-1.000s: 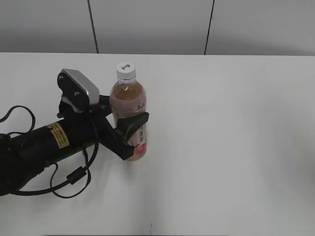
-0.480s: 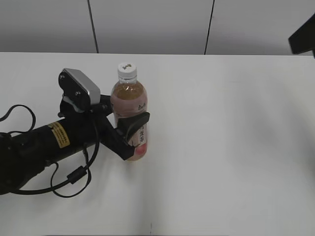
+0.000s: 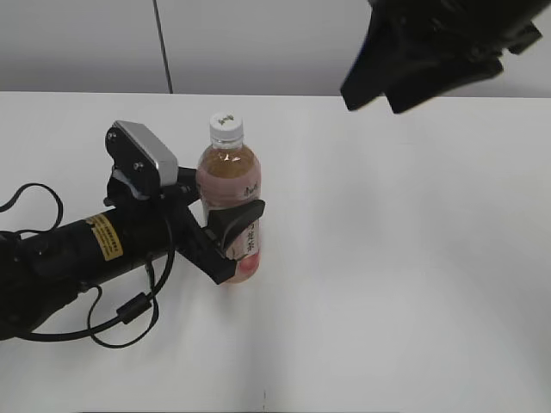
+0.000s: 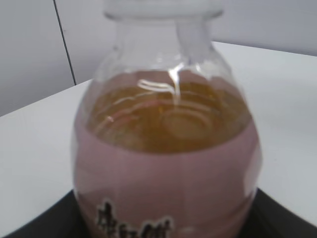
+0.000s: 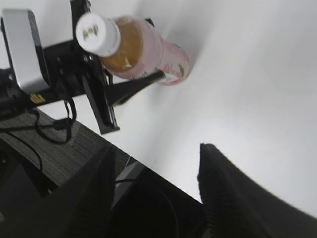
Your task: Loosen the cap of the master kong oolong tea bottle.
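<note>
The bottle [image 3: 229,202] stands upright on the table [image 3: 413,258], the left gripper [image 3: 232,231] clamped round its label. The right gripper [image 5: 156,191], jaws apart, hangs high and off to one side; I'd centre it squarely over the cap [image 3: 225,126] before closing and twisting

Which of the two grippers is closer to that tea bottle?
Left. The left gripper is clamped around the tea bottle; the right gripper is open, up in the air and well to its right.
</note>
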Action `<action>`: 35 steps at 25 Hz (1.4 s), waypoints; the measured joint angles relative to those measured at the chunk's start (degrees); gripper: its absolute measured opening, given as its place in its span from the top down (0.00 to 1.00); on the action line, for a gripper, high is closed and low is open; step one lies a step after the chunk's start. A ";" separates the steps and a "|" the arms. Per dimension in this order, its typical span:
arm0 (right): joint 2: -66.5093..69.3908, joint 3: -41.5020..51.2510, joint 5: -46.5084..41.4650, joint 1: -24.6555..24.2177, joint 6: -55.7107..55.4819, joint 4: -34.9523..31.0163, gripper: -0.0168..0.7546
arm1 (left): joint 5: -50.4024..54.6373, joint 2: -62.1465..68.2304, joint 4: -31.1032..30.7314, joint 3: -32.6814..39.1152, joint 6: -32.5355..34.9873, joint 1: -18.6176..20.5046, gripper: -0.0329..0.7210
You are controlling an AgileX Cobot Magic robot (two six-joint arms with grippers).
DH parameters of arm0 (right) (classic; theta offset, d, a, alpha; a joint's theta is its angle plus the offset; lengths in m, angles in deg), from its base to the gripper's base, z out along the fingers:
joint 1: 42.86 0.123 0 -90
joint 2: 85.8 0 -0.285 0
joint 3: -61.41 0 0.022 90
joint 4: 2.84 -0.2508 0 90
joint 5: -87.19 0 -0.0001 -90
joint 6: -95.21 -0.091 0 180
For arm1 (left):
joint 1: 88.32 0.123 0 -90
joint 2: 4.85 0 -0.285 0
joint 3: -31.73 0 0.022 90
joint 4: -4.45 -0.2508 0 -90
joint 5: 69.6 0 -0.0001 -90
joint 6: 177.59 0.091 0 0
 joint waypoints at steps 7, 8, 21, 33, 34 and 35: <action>10.55 -14.83 -1.82 0.94 -10.42 0.40 0.45 | 1.27 -0.35 -0.86 -0.11 0.00 0.05 0.42; 11.82 -15.84 -1.82 0.94 -12.24 0.40 0.45 | 1.38 -0.39 -0.92 -0.11 0.00 0.05 0.42; 17.67 -17.72 -2.33 5.52 -19.58 -0.64 0.45 | 1.39 -0.42 -0.97 -0.11 0.00 0.05 0.42; 20.04 -17.89 -2.39 7.58 -21.23 -2.62 0.45 | 1.39 -0.42 -0.97 -0.11 0.00 0.05 0.42; 20.08 -17.89 -2.39 7.89 -21.29 -2.77 0.45 | 1.39 -0.42 -0.97 -0.11 0.00 0.05 0.42; 20.15 -17.95 -2.39 8.01 -21.29 -2.95 0.45 | 1.39 -0.42 -0.97 -0.11 0.00 0.05 0.42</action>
